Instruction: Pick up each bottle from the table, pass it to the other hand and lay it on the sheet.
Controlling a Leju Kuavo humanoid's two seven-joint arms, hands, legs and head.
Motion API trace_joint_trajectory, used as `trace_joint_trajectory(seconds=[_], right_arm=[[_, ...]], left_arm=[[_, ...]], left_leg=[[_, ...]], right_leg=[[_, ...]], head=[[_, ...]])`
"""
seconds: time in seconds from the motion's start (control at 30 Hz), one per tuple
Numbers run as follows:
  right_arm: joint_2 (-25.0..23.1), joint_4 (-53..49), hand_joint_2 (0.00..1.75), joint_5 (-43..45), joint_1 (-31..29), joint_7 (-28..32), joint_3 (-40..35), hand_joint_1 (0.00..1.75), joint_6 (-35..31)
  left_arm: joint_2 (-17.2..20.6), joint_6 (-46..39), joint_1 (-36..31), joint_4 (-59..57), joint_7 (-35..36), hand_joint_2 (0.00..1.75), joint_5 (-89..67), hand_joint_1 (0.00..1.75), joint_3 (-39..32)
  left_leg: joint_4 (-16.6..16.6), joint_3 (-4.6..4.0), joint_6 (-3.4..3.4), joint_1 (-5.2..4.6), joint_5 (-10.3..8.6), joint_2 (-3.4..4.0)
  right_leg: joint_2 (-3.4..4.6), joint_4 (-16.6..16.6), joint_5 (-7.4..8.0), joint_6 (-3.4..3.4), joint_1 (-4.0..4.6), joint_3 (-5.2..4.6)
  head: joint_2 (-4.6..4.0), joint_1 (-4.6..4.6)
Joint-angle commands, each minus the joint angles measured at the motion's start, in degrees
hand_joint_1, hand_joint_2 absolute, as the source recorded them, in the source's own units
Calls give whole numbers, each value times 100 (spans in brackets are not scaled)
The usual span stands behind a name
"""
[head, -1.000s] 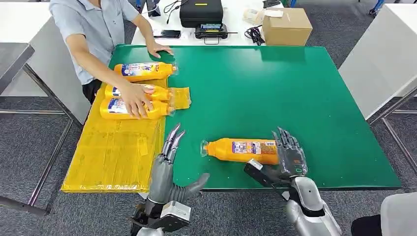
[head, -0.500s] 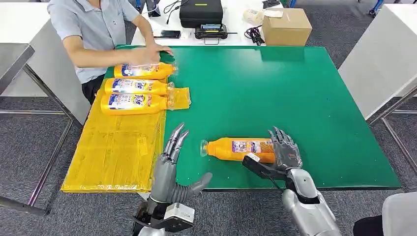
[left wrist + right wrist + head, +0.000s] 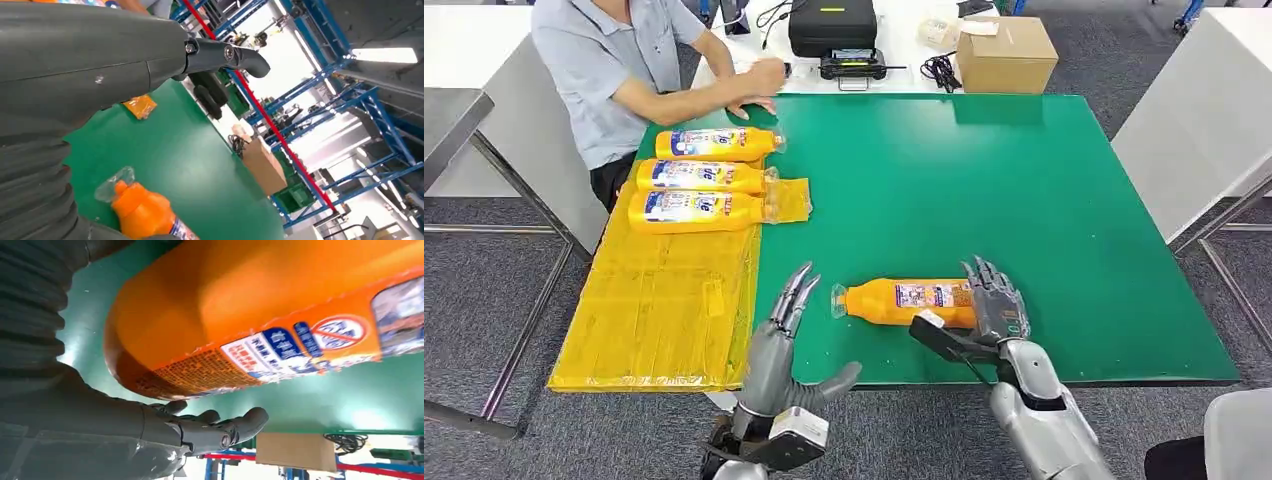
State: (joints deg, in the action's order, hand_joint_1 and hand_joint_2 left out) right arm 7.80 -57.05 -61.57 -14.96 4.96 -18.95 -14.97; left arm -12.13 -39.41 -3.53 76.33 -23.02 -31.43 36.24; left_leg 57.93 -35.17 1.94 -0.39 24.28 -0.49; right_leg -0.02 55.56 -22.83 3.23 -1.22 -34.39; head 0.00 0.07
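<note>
An orange bottle (image 3: 902, 302) lies on its side on the green table (image 3: 984, 190), its wrapped cap toward my left. My right hand (image 3: 984, 315) is at the bottle's base, fingers (image 3: 990, 290) spread behind it and thumb along its near side; I see no closed grip. The right wrist view has the bottle (image 3: 260, 315) close against the palm with fingers (image 3: 215, 427) stretched beyond it. My left hand (image 3: 782, 345) hovers open at the table's near edge, left of the cap (image 3: 116, 180). Three orange bottles (image 3: 699, 177) lie side by side at the far end of the yellow sheet (image 3: 659, 310).
A person sits at the far left corner, one hand (image 3: 750, 104) on the table, the other raised. A cardboard box (image 3: 1006, 52), a black case (image 3: 832, 24) and cables sit on the white table beyond. The sheet overhangs the table's left side.
The person's hand has left the bottles on the sheet and drawn back. My right hand has slid closer around the bottle's base. My left hand has drifted slightly right.
</note>
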Motion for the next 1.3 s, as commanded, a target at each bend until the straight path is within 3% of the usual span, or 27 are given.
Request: trace_joint_trajectory(seconds=[0.03, 0.7, 0.9, 1.1, 1.3], right_arm=[[-8, 27, 175, -24, -7, 10, -402, 0, 86], [41, 32, 175, 143, -127, -77, -511, 0, 342], [94, 620, 175, 414, -406, -406, -579, 0, 913], [144, 542, 175, 498, -461, -559, -641, 0, 1047], [240, 630, 175, 958, -638, -537, -691, 0, 1620]], left_arm=[[185, 48, -213, -370, 15, 175, 39, 0, 208], [197, 55, -231, -359, 10, 175, 1, 0, 241], [200, 167, -281, -397, 164, 175, -176, 0, 353], [190, 172, -280, -408, 246, 175, -306, 0, 364], [176, 263, -392, -515, 232, 175, -297, 0, 438]], left_leg=[[-5, 26, -12, 8, 8, 4], [-4, 23, -11, 5, 8, 5], [-7, 18, -7, 3, 3, 3], [-7, 34, -8, 4, 3, -6], [-5, 34, -7, 3, 2, -2]], right_leg=[[0, -8, -6, -15, 9, 27], [2, -5, -6, -14, 6, 24], [1, -8, -2, -9, 3, 18], [-8, -8, -5, -10, 5, 36], [-3, -7, -3, -9, 4, 34]], head=[[0, 0], [0, 0], [0, 0], [0, 0], [0, 0]])
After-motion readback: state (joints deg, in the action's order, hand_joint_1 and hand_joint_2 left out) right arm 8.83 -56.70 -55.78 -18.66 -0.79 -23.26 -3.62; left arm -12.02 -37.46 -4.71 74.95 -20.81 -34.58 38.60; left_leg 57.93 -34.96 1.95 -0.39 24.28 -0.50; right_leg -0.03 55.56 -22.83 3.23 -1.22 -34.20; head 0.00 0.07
